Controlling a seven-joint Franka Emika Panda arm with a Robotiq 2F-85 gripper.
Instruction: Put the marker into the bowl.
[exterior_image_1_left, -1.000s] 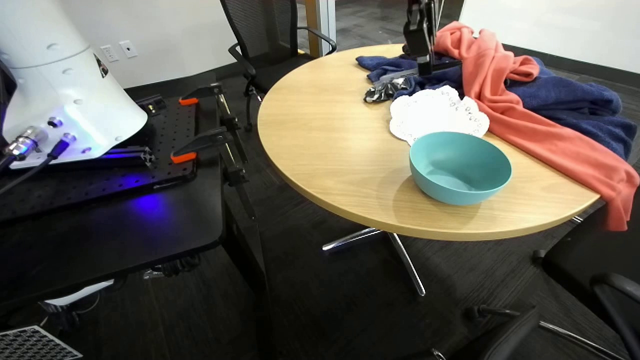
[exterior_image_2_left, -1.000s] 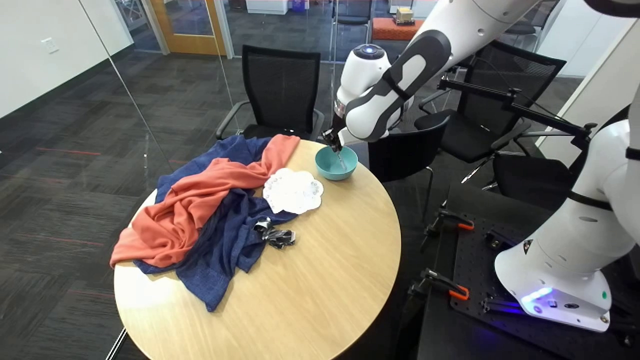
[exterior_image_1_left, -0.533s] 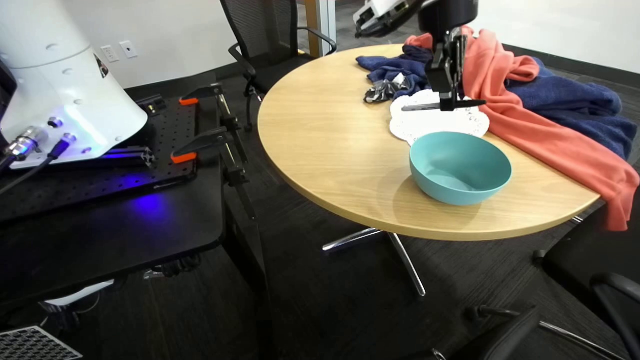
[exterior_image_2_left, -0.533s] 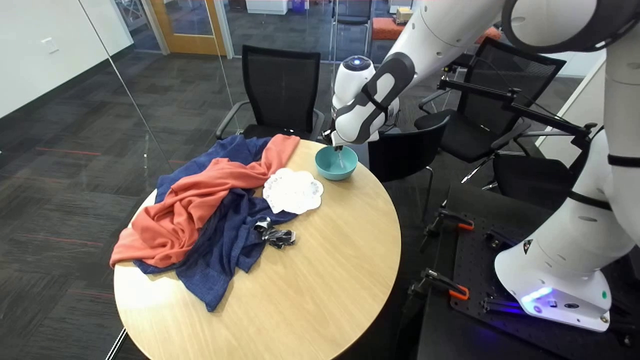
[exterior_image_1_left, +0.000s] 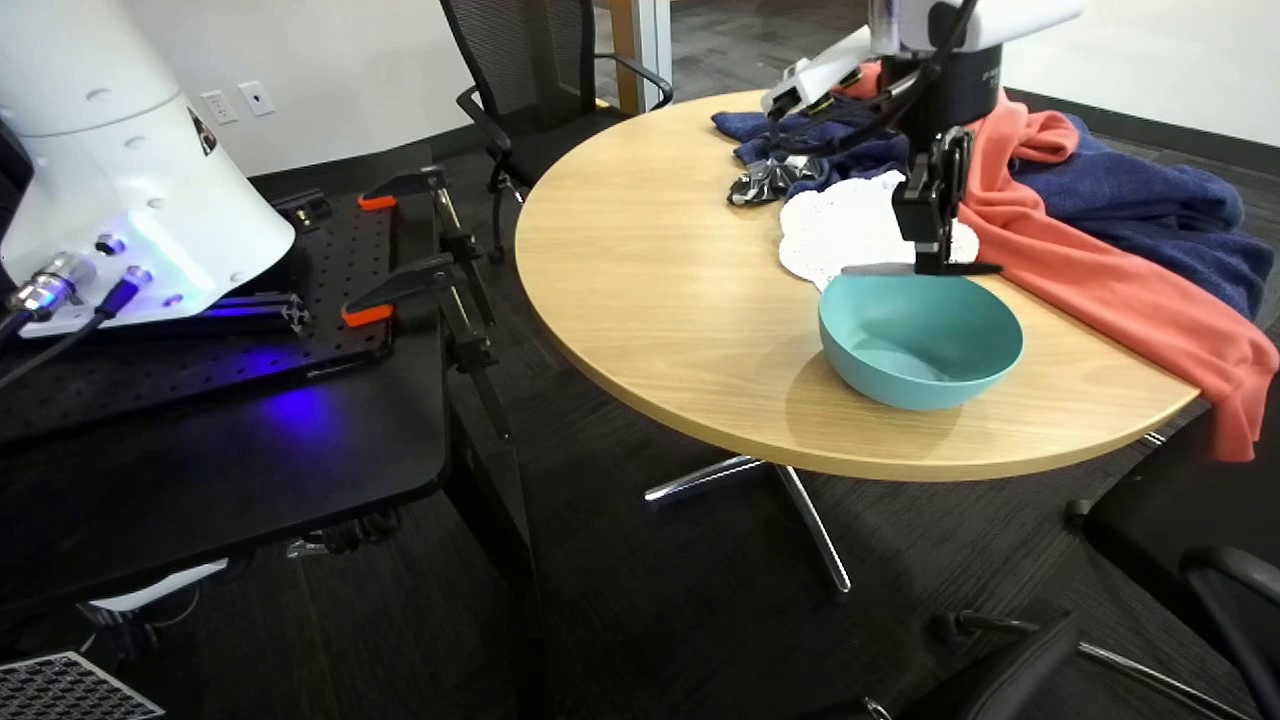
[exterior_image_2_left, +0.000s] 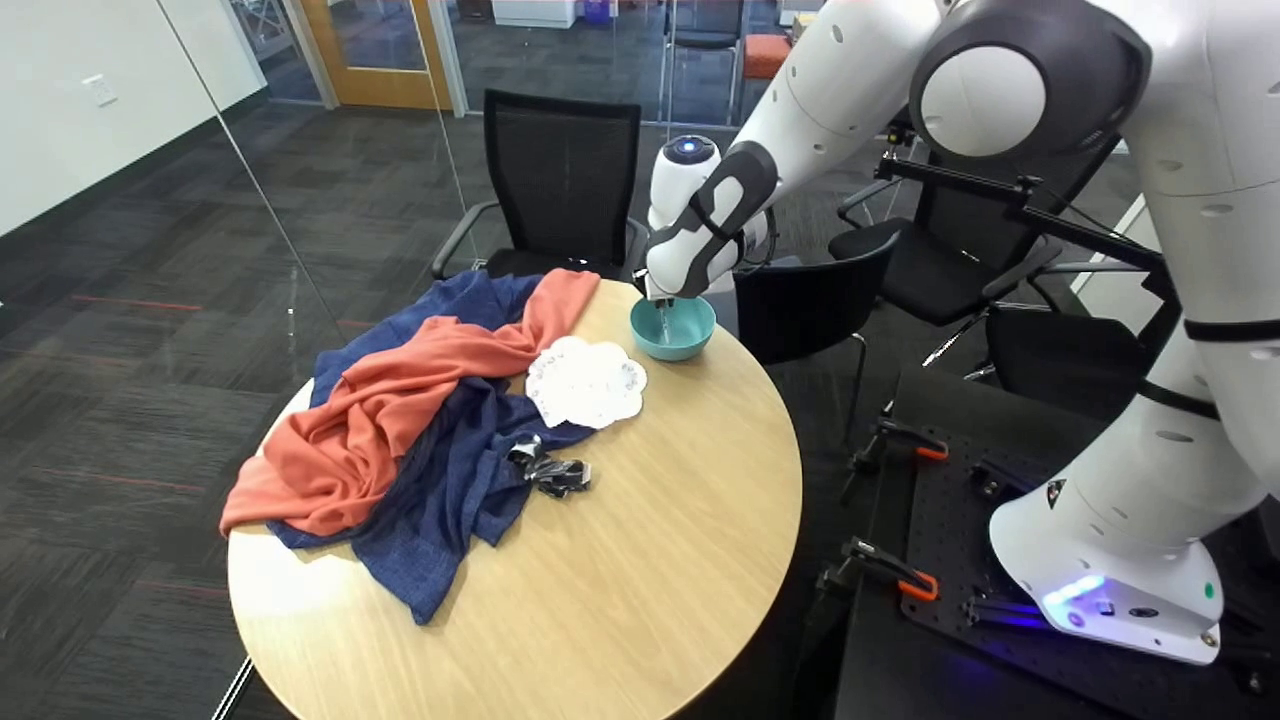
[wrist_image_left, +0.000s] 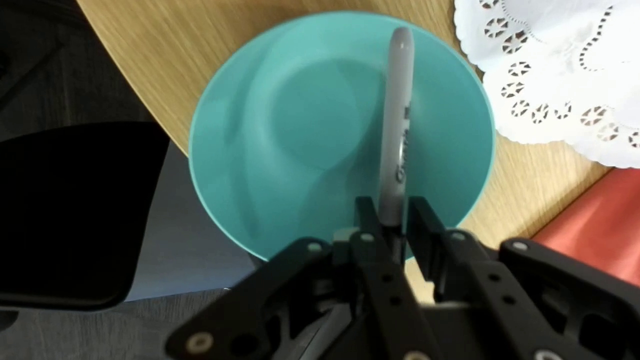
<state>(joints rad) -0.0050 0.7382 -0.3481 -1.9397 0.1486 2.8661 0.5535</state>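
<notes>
Rnd wood tbl, teal bowl on it, tool gripping marker, abv bowl

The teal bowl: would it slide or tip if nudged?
The teal bowl has a thin rim, so it's probably light. It would likely slide on the smooth-looking table; its flared sides mean a high push might tip it.

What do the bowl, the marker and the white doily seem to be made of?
Bowl: probably plastic, perhaps ceramic, satin finish; its smooth teal wall shows soft shading.
Marker: likely plastic, slightly glossy; its grey barrel has a small highlight.
Doily: apparently thin paper, matte; crisp cut-out holes run near its edge.
</notes>
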